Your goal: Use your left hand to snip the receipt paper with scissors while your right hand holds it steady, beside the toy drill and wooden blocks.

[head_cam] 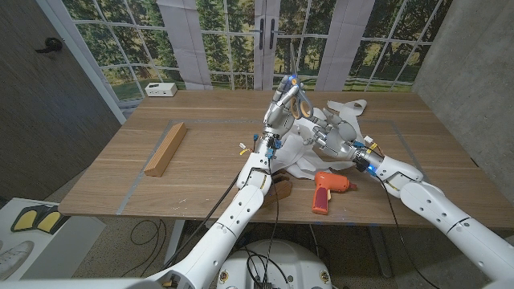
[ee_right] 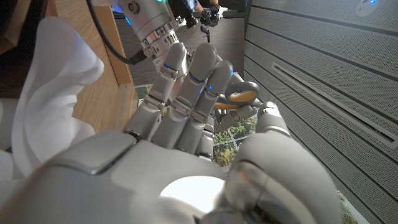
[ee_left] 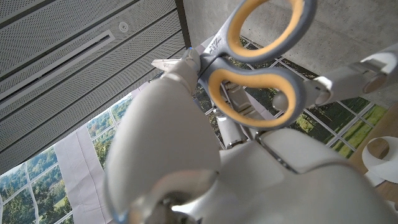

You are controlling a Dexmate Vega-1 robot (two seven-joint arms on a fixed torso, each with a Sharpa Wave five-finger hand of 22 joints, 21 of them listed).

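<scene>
Two hands mid-table; left hand [head_cam: 279,112] fingers hold scissors [head_cam: 295,90]; right hand [head_cam: 329,136] fingers grip no receipt paper; window-mural backdrop

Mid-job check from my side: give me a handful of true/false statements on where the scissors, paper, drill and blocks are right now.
1. The left robot hand holds the scissors with the blades up. True.
2. The toy drill is blue. False: it is orange, lying on the table near its front edge.
3. The right robot hand is at the white receipt paper. True.
4. The long wooden block lies to the robot's right of the paper. False: it lies well to the robot's left.
5. The scissor handles are yellow-orange inside and grey outside. True.
</scene>
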